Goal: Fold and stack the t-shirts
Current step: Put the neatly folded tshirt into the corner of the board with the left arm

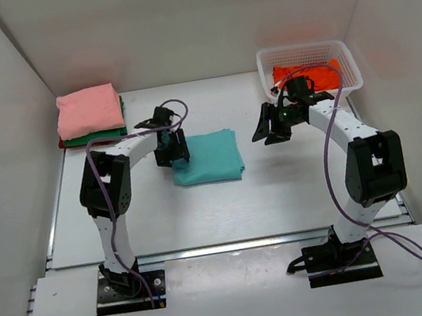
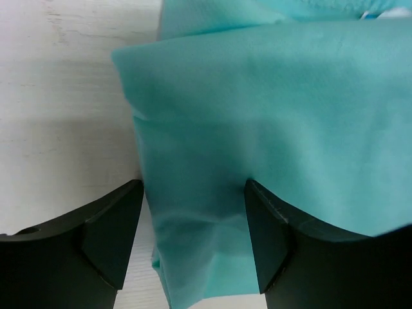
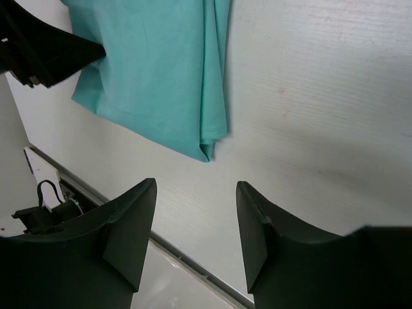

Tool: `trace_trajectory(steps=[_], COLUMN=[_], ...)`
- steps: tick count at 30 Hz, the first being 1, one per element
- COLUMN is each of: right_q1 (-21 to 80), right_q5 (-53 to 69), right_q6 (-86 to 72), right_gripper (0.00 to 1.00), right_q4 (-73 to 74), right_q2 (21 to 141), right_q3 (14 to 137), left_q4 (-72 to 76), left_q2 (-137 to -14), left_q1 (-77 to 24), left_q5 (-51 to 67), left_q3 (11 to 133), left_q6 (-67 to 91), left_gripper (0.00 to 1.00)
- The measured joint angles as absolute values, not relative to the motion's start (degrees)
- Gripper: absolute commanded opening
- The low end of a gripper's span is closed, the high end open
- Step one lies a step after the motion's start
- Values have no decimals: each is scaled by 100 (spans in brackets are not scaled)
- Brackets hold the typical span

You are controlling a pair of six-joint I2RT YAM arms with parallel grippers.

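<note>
A folded teal t-shirt [image 1: 209, 157] lies flat mid-table. My left gripper [image 1: 177, 151] is at its left edge, open, its jaws straddling the folded edge of the teal cloth [image 2: 270, 116] without closing on it [image 2: 193, 193]. My right gripper [image 1: 270, 129] is open and empty, hovering above bare table to the right of the shirt [image 3: 196, 193]; the teal shirt [image 3: 154, 71] shows beyond it. A stack of folded shirts stands at the back left, pink [image 1: 90, 111] on top of green [image 1: 100, 134] with red beneath.
A white mesh basket [image 1: 302, 49] at the back right holds an orange shirt [image 1: 294, 74]. White walls enclose the table on three sides. A metal rail [image 1: 232, 245] runs along the table's near edge.
</note>
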State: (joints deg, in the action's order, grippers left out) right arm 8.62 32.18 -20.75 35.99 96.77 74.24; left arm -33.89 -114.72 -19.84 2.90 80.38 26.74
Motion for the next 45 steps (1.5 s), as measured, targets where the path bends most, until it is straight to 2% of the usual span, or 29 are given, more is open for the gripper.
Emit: trace_trajectory(steps=[3,5,8,9,10,11,19,22,31,38,45], right_q1=[801,773,768,768,768,768,615,462,250,268,497], right_q5=[3218,3223,3225,3225,3227,3232,3350,3343,3280,3186,3140], right_q6=[-2080,-2078,-2078,-2078,-2080,-2080,-2093,-2093,-2119,-2128,-2274], right_gripper=[50,51,50,50,50,50,50,49,49,48,47], right_q4=[3599,3597,3594,3597,3597,3594,3579,3607,3955,4185,4340], right_q2=[9651,9627,9609,9609,9609,9609,9511,9312,8488,8401,8401], right_q3=[7424,7424,7424,7424,7424,7424,7349,7188,6595,6458,6337], left_q4=[-3677,-3767,-3859,-3876,-3883,-3900,-4206,-4510,-4517,-4421,-4206], left_q2=[-11601,-11609,-11611,-11618,-11622,-11627,-11725,-11858,-12696,-13249,-13297], left_q1=[-2235,-2276,-2217,-2189,-2169,-2154,-1863,-1743,-1313,-725,-108], left_q5=[-174,-307,-362,-336,-285,-255,-62,-464,-1651,-1754,-1708], left_q3=[8215,8224,8211,8213,8217,8237,8560,9231,12376,13480,13858], left_q6=[2484,2434,2388,2381,2392,2386,2191,1883,753,355,152], left_gripper=[72,59,36,17,4,1,0,0,0,0,0])
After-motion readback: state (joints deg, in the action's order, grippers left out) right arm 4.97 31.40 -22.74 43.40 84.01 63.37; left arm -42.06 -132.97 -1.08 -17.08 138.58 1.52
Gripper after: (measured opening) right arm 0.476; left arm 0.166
